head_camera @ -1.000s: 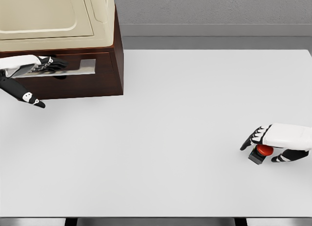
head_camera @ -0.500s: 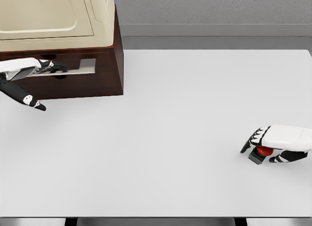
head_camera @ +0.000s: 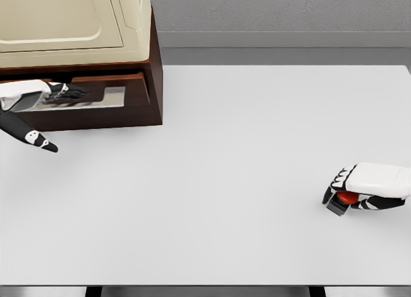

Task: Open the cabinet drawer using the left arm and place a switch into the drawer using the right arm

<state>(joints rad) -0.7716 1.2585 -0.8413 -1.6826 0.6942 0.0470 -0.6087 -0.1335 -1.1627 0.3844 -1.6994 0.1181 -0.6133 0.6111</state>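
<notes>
Here the small switch, a red dome button on a dark grey block base (head_camera: 342,201), sits on the white tabletop (head_camera: 244,156) near its right edge, well apart from the dark brown wooden cabinet with a cream top (head_camera: 138,59) at the far left. The right hand (head_camera: 369,186) covers the switch, fingers curled down around it in a grasp. It looks light, rigid and compact; gripping the 2 flat sides of the base seems safer than the smooth dome. The left hand (head_camera: 38,95) has its fingers hooked on the metal handle of the drawer (head_camera: 119,95), which looks slightly pulled out.
</notes>
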